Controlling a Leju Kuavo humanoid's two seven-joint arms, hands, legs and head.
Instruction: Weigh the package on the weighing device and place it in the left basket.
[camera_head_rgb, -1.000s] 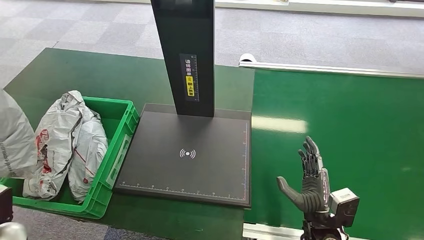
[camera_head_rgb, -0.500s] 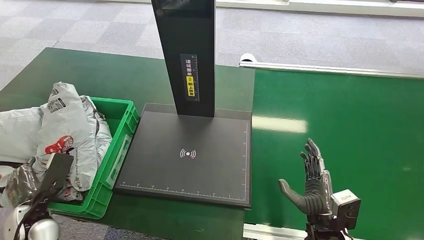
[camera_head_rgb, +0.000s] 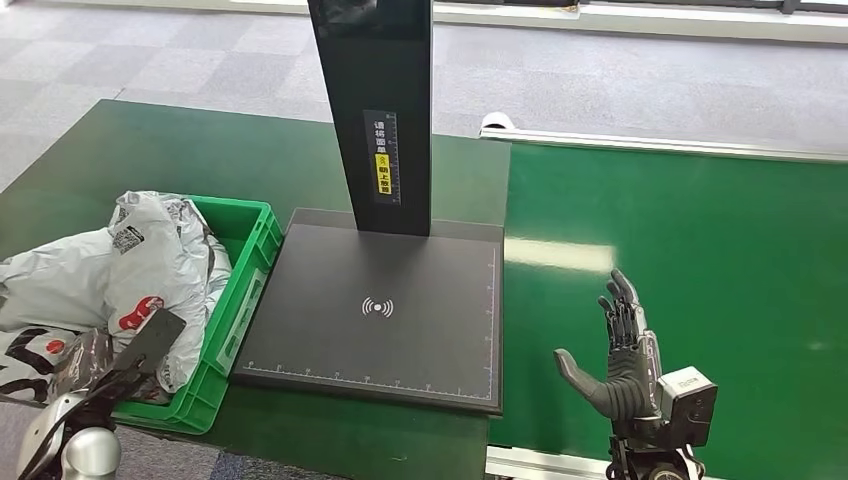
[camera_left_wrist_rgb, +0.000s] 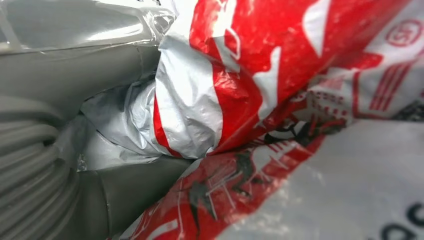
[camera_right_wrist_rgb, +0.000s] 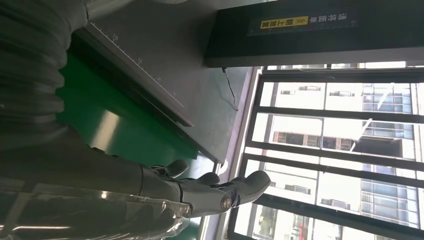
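A grey plastic package (camera_head_rgb: 85, 275) with red print lies in the green basket (camera_head_rgb: 255, 268) and spills over its left side. My left hand (camera_head_rgb: 125, 355) is at the basket's near side and grips that package. In the left wrist view the crumpled red and white plastic (camera_left_wrist_rgb: 225, 100) presses against the thumb (camera_left_wrist_rgb: 130, 192). Another grey package (camera_head_rgb: 170, 255) lies further back in the basket. The black weighing platform (camera_head_rgb: 375, 310) with its tall black column (camera_head_rgb: 375, 110) stands bare to the right of the basket. My right hand (camera_head_rgb: 625, 350) is open over the green belt, right of the platform; its fingers (camera_right_wrist_rgb: 200, 195) are spread.
The green belt (camera_head_rgb: 700, 250) runs along the right side, with a white rail (camera_head_rgb: 660, 142) at its far edge. Dark green tabletop (camera_head_rgb: 180, 150) lies behind the basket. Grey carpet floor stretches beyond.
The package that hung high at the far left has come down into the basket with my left hand. The right hand has stayed in place. The camera has shifted slightly.
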